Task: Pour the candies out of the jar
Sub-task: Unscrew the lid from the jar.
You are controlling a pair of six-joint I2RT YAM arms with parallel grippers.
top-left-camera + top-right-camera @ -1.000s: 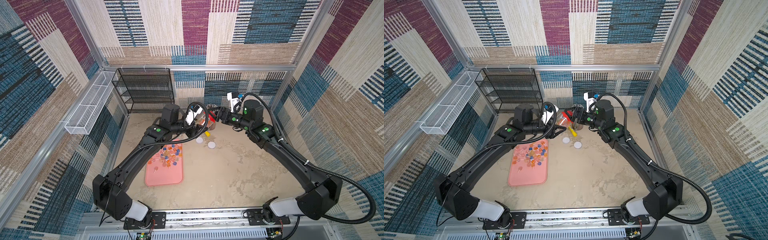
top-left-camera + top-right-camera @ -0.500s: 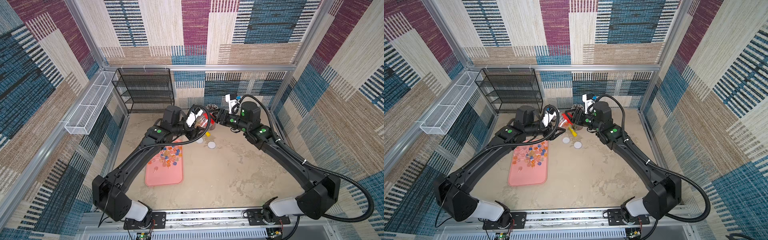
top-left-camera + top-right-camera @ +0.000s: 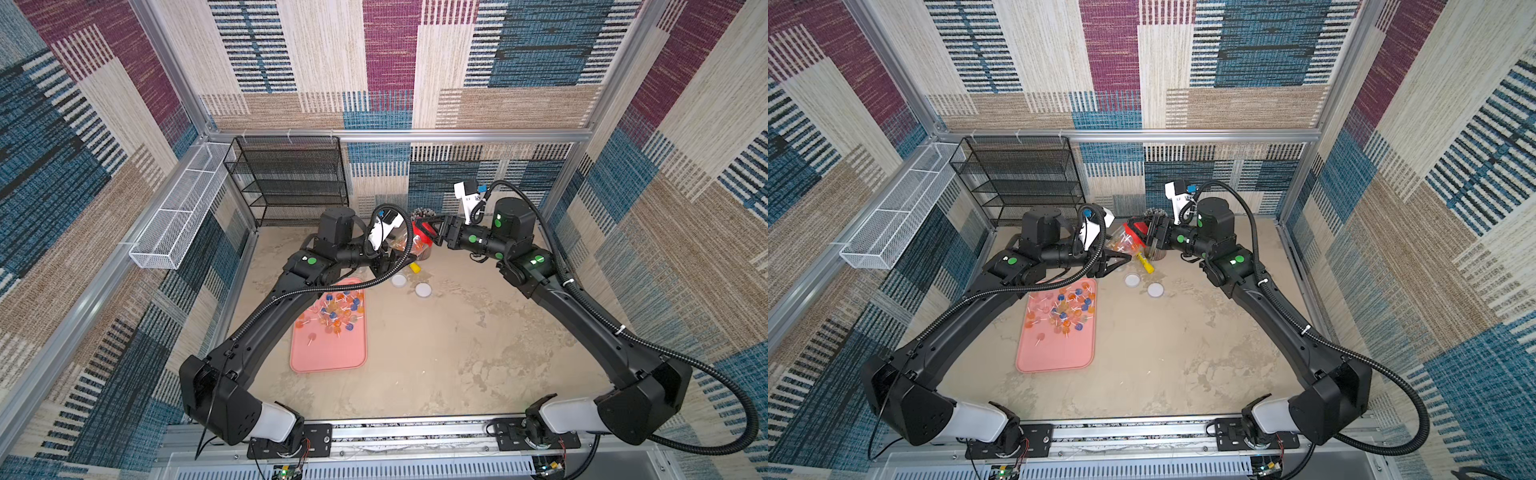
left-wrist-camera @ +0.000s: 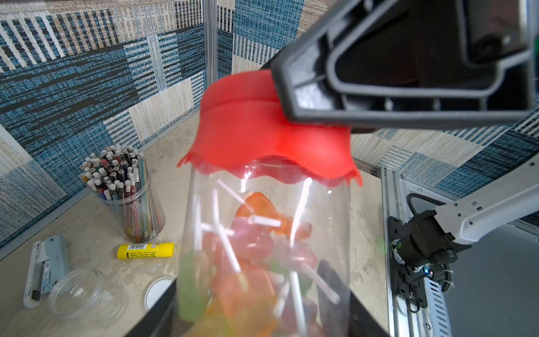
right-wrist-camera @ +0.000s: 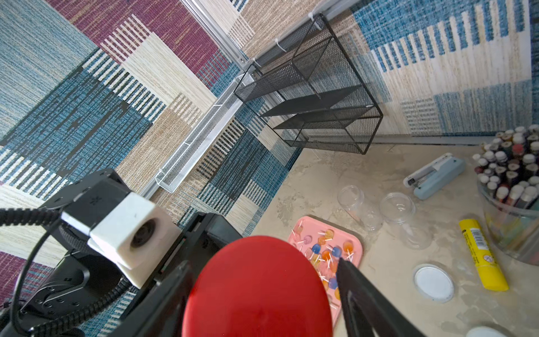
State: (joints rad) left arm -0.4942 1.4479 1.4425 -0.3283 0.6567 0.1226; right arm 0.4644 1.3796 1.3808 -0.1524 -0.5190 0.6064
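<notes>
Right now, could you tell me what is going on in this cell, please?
The left gripper holds a clear jar of candies off the table, tilted, its red lid on. The right gripper has its jaws astride that lid; I cannot tell whether they clamp it. More candies lie on the pink tray, so this jar is yet to be opened and poured.

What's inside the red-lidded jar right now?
Candies: orange, pink and green heads on white sticks, jumbled. The red lid covers the jar's mouth; its bottom is out of view.
</notes>
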